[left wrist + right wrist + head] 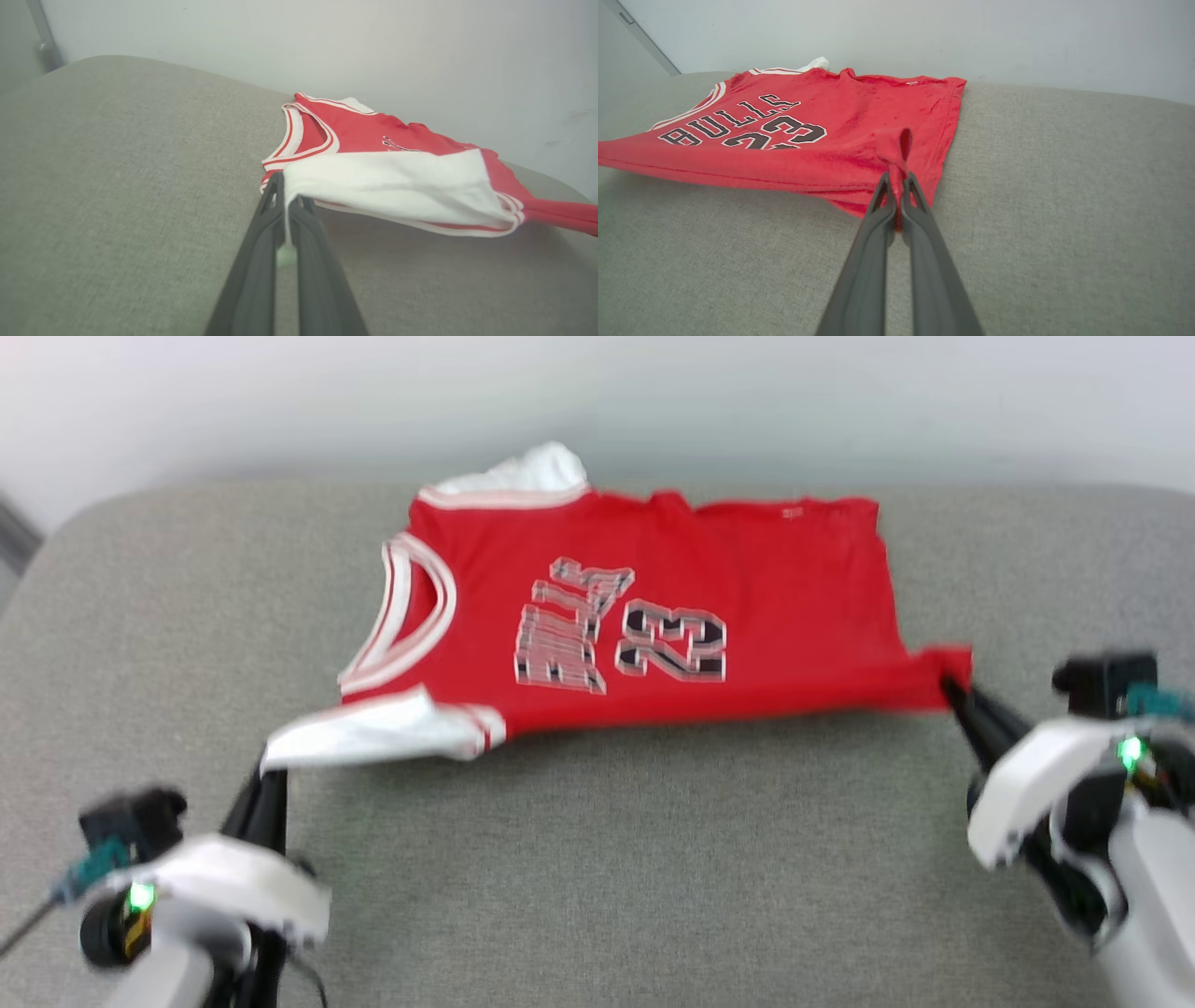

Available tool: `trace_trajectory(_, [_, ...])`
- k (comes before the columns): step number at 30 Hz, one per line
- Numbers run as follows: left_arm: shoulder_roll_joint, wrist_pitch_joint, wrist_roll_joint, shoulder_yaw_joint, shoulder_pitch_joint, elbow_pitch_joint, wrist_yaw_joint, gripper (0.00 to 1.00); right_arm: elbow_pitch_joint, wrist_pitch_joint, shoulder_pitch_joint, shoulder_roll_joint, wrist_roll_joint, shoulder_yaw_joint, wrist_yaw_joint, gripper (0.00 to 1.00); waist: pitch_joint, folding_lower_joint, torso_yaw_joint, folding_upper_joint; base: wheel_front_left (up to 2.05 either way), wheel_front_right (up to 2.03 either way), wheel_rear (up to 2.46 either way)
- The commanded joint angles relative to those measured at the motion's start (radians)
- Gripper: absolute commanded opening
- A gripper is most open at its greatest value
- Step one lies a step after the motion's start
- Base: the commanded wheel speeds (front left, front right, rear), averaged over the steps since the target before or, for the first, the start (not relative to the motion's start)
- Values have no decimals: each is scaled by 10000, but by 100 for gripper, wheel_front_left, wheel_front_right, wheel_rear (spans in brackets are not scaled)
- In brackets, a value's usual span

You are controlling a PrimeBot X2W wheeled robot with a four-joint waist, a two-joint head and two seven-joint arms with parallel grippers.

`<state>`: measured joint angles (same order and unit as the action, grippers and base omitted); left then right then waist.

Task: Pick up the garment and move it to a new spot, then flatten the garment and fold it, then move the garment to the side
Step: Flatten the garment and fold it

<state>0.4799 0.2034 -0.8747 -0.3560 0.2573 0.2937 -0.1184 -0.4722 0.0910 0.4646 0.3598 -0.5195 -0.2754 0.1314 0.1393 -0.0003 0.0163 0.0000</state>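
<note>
The garment (747,607), a red basketball shirt with white sleeves and black lettering, lies spread on the grey cushion, neck to the left and hem to the right. My left gripper (266,773) is shut on the tip of the near white sleeve (387,186), which is lifted off the cushion; the left wrist view has its fingertips (280,186) pinching the white cloth. My right gripper (950,685) is shut on the near hem corner (899,154), with red cloth bunched between its fingertips (883,186). The shirt's near edge is stretched between both grippers and raised a little.
The grey fabric cushion (597,859) stretches wide under the shirt, with bare surface in front and on both sides. A pale wall (597,392) stands right behind its far edge. The cushion's rounded corners fall away at far left and far right.
</note>
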Motion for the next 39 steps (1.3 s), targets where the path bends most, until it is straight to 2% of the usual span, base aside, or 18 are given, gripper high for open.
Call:
trace_trajectory(1, [137, -49, -105, 104, -632, -420, -270, 0, 324, 81, -651, 59, 80, 196, -14, 0, -550, 3, 63, 0, 0, 0, 0])
trace_trajectory(10, [734, -809, -427, 250, -4027, -3429, -2040, 0, 2854, 1208, -4333, -449, 521, 1820, -16, 0, -1245, 3, 162, 0, 0, 0, 0])
trace_trajectory(14, [962, -1124, -572, 372, -4810, -4413, -2571, 0, 3913, 1831, -5501, -884, 846, 2534, -16, 0, -1346, 3, 175, 0, 0, 0, 0])
trace_trajectory(17, [1072, -1247, -534, 412, -4888, -4911, -2731, 0, 4526, 2238, -5854, -1213, 1002, 2864, -16, 0, -1308, 3, 156, 0, 0, 0, 0])
trace_trajectory(22, [1127, -1373, -326, 242, -3846, -4992, -2408, 0, 4840, 2854, -5549, -1528, 1166, 3018, -16, 0, -931, 3, 129, 0, 0, 0, 0])
trace_trajectory(25, [1033, -1418, -250, 129, -2941, -4553, -2008, 0, 4732, 3043, -5100, -1593, 1285, 2922, -14, 0, -469, 3, 72, 0, 0, 0, 0])
trace_trajectory(32, [691, -1569, -171, -148, -869, -3038, -1210, 0, 4305, 3028, -3844, -1498, 1426, 2550, -13, 0, 801, 3, -79, 0, 0, 0, 0])
trace_trajectory(39, [454, -2237, -406, -515, 446, -1321, -503, 0, 3440, 2944, -2995, -1306, 1359, 1855, -13, 0, 1572, 3, -212, 0, 0, 0, 0])
